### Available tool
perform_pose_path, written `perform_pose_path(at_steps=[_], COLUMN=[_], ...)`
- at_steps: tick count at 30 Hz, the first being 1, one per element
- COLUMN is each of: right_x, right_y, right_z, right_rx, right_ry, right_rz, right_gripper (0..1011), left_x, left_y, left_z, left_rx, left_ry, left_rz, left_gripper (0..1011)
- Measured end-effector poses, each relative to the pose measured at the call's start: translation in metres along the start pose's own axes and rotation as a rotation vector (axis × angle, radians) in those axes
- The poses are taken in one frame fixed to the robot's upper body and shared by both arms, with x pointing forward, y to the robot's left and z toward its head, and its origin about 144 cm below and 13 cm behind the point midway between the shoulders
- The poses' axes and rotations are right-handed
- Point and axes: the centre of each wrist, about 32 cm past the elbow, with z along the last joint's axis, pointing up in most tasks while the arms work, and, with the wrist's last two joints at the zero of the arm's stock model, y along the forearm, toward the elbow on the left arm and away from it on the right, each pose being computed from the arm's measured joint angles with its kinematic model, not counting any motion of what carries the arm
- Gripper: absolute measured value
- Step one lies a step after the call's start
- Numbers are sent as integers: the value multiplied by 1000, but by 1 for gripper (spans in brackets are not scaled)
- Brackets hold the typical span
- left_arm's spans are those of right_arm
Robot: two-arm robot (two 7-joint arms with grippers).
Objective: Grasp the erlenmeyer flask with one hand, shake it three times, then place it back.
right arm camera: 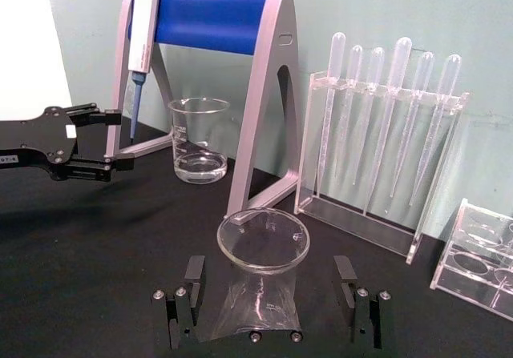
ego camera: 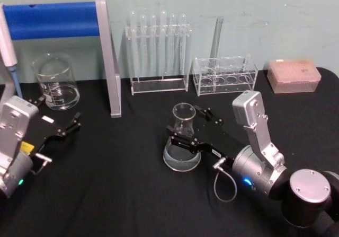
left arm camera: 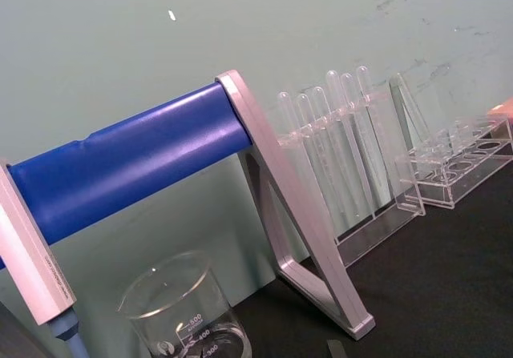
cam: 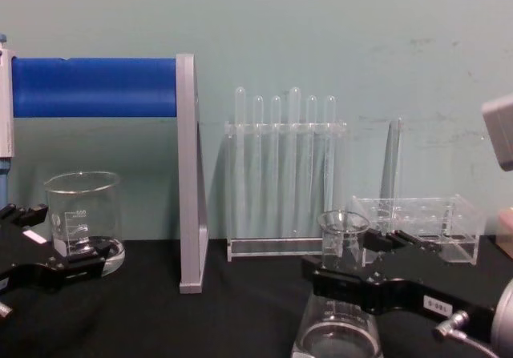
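Looking from the right wrist, we see the right pincer (right arm camera: 269,274) open astride the erlenmeyer flask (right arm camera: 263,250), gaps either side; the head view shows the left pincer (ego camera: 60,110) open on the bench (ego camera: 116,184).

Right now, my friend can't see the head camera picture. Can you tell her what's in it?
The robot's right tool sits open around the erlenmeyer flask, which stands on a black table. The left tool rests open near a glass beaker, and a rack of clear tubes stands at the back.
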Motion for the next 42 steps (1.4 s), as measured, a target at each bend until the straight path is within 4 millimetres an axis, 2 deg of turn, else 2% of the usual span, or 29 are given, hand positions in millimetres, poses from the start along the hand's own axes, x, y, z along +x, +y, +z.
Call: perform_pose_path(at_steps=[27, 34, 42], right_x=[0, 0, 0], right_y=[0, 0, 0], right_z=[1, 1, 1], right_rx=[14, 14, 14], right_ry=[19, 19, 18], right_rz=[3, 3, 2], right_gripper=[1002, 870, 628], left_x=[0, 0, 0], left_y=[0, 0, 0], left_z=[0, 0, 0], left_rx=[0, 0, 0], left_ry=[0, 0, 0], left_rz=[0, 0, 0], left_gripper=[1001, 1001, 1001])
